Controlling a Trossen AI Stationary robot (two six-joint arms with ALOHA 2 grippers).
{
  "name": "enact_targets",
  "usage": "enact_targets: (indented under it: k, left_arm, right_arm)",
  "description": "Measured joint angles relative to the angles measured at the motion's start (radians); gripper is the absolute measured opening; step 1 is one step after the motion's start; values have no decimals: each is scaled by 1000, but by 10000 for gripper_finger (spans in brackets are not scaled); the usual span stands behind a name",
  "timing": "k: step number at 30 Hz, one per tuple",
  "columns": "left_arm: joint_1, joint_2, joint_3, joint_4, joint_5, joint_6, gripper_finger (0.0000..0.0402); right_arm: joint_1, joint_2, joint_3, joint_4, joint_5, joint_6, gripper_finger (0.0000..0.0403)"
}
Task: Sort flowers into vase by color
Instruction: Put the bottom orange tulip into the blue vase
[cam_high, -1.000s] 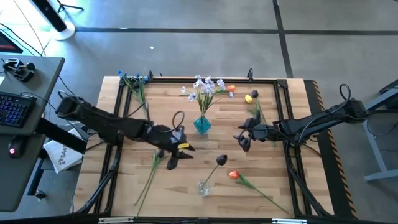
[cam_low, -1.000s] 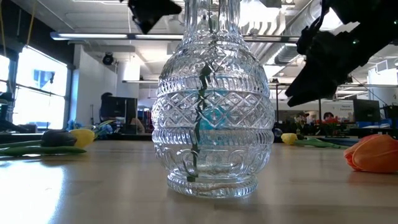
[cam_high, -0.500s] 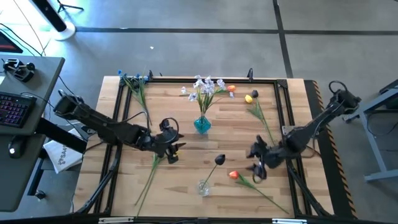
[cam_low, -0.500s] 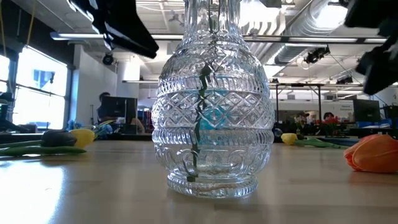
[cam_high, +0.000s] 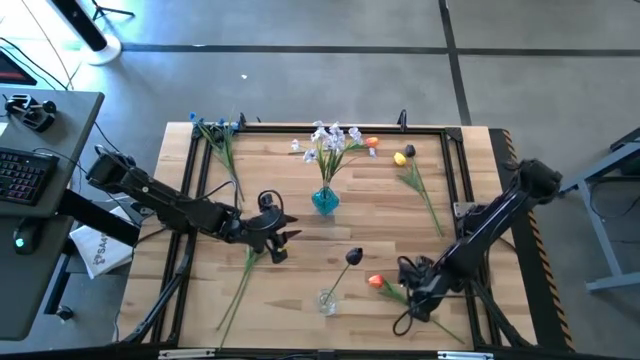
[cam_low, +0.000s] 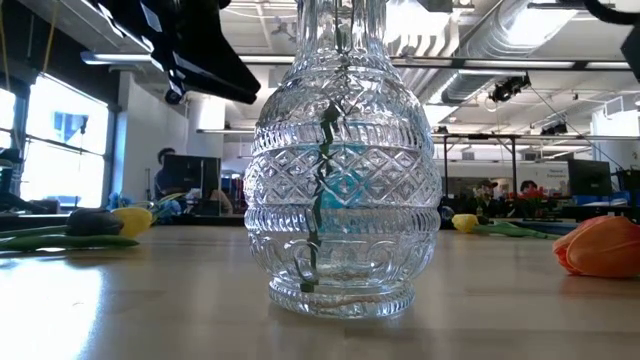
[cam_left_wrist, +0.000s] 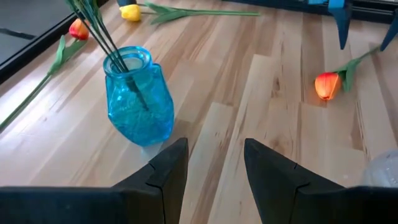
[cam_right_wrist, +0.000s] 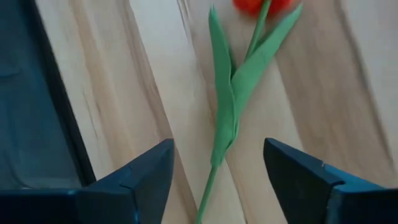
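Observation:
An orange tulip (cam_high: 376, 282) lies on the table near the front edge, its green stem (cam_right_wrist: 224, 124) running toward the near right corner. My right gripper (cam_high: 410, 286) hangs open above that stem, pointing down, one finger on either side and not touching it. My left gripper (cam_high: 281, 240) stands open left of centre, aimed at bare table in front of the blue vase (cam_left_wrist: 138, 96), with nothing between its fingers. The blue vase (cam_high: 325, 200) holds white sprays (cam_high: 330, 140). The clear glass vase (cam_high: 327, 300) holds a dark bud (cam_high: 355, 257) on its stem.
A yellow tulip (cam_high: 400, 158) and an orange tulip (cam_high: 372, 143) lie at the far right, and blue flowers (cam_high: 215, 128) lie at the far left. A long green stem (cam_high: 235, 290) lies under and in front of my left gripper. A black frame (cam_high: 460, 180) borders the table.
My right gripper has swung from the table's right middle toward the near edge and tipped to point down, ending over the orange tulip's stem. My left gripper has sunk a little, drawn slightly toward the left edge, and turned. No flower has moved.

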Motion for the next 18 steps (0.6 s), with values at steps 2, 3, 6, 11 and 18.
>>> enact_targets:
  k: [2,3,6,11,18]
  left_arm:
    - [0,0,0,5,0,0,147]
    - [0,0,0,5,0,0,147]
    - [0,0,0,5,0,0,147]
    - [0,0,0,5,0,0,147]
    - [0,0,0,12,0,0,147]
  right_arm:
    - [0,21,5,4,-20,9,225]
    - [0,27,5,4,-24,10,220]
    - [0,42,5,2,-25,10,206]
    - [-1,86,6,1,-4,3,197]
    - [-3,157,12,6,-7,-28,197]
